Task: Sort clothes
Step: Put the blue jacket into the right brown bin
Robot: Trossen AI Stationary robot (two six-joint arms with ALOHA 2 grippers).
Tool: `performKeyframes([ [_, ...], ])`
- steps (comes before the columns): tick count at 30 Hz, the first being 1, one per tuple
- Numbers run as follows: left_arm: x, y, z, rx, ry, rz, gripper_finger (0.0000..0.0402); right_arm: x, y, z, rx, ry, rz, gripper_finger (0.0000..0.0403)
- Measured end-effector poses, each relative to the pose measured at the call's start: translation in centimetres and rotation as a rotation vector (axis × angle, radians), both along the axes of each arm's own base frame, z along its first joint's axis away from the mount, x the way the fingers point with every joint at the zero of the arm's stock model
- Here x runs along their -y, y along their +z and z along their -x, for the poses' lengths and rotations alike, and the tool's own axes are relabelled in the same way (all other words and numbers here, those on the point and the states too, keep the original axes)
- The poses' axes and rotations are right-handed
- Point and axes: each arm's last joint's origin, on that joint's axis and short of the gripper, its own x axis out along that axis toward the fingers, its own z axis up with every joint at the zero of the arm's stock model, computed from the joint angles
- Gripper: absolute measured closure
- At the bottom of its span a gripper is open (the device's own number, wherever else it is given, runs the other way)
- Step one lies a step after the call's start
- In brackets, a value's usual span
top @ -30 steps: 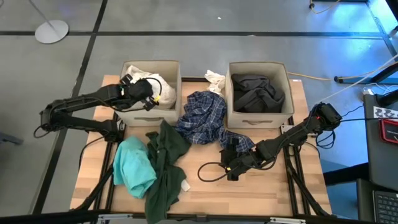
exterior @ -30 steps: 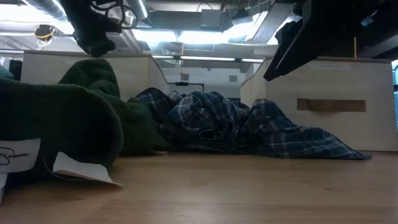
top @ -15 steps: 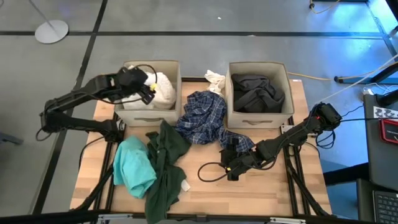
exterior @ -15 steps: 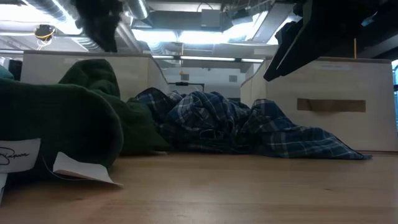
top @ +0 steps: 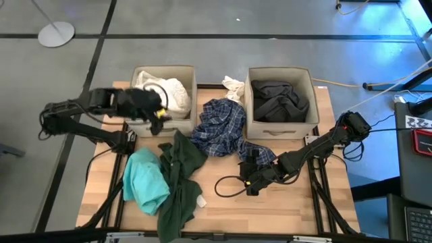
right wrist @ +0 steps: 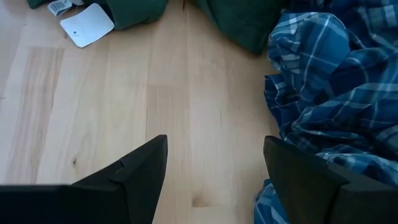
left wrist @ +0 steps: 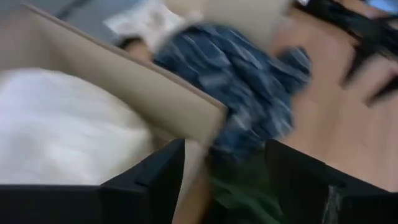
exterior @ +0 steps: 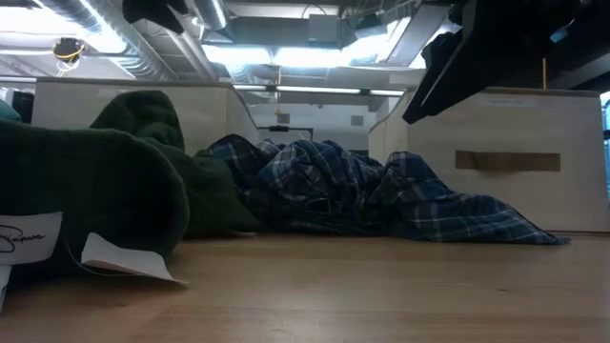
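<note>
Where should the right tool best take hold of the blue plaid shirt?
Probably at the bunched folds of the blue plaid shirt nearest the right tool, coming from above: the fabric lies crumpled on the table, so raised ridges offer something to pinch.

Two beige fabric boxes sit side by side along the upper edge of the wooden table (top: 216, 202), the left box (top: 138, 123) at upper centre-left, the right box (top: 282, 127) at upper centre-right. A black cable (top: 226, 185) loops above the tabletop at lower centre. On the grey floor, a white round stand base (top: 56, 34) lies at upper left. A white paper tag (right wrist: 87, 25) rests on the wood at the right wrist view's upper left
</note>
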Motion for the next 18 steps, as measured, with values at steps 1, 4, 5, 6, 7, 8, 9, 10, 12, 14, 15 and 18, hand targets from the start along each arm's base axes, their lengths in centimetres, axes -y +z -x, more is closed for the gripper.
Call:
performKeyframes([
  [1, 0.6, -0.4, -0.2, -0.008, -0.025, 0.019, 0.0192, 0.0, 0.0, 0.0, 0.000, -0.001, -0.001, 0.0134],
  [4, 2.7, -1.5, -0.8, -0.015, -0.093, 0.063, 0.0192, 0.0, 0.0, 0.0, 0.000, -0.003, -0.003, 0.0134],
  [5, 3.4, -1.7, -0.9, -0.008, -0.109, 0.069, 0.0192, 0.0, 0.0, 0.0, 0.000, -0.003, -0.003, 0.0134],
  [6, 4.0, -1.8, -1.0, 0.006, -0.122, 0.072, 0.0192, 0.0, 0.0, 0.0, 0.000, -0.003, -0.003, 0.0134],
  [7, 4.7, -1.8, -1.0, 0.018, -0.137, 0.074, 0.0192, 0.0, 0.0, 0.0, 0.000, -0.003, -0.003, 0.0134],
  [8, 5.4, -1.9, -1.1, 0.029, -0.151, 0.074, 0.0192, 0.0, 0.0, 0.0, 0.000, -0.003, -0.003, 0.0134],
  [9, 6.1, -1.9, -1.2, 0.038, -0.161, 0.070, 0.0192, 0.0, 0.0, 0.0, 0.001, -0.003, -0.003, 0.0134],
  [10, 6.8, -2.0, -1.2, 0.045, -0.168, 0.064, 0.0192, 0.0, 0.0, 0.0, 0.001, -0.003, -0.003, 0.0134],
  [12, 8.2, -2.2, -1.4, 0.061, -0.172, 0.051, 0.0192, 0.0, 0.0, 0.0, 0.002, -0.003, -0.003, 0.0134],
  [14, 9.7, -2.6, -1.6, 0.055, -0.183, 0.028, 0.0192, 0.0, 0.0, 0.0, 0.002, -0.003, -0.003, 0.0134],
  [15, 10.5, -2.9, -1.7, 0.049, -0.187, 0.018, 0.0192, 0.0, 0.0, 0.0, 0.002, -0.003, -0.002, 0.0134],
  [18, 12.8, -4.1, -2.3, 0.025, -0.192, 0.006, 0.0192, -0.1, 0.1, -0.1, 0.012, 0.010, 0.003, 0.0134],
])
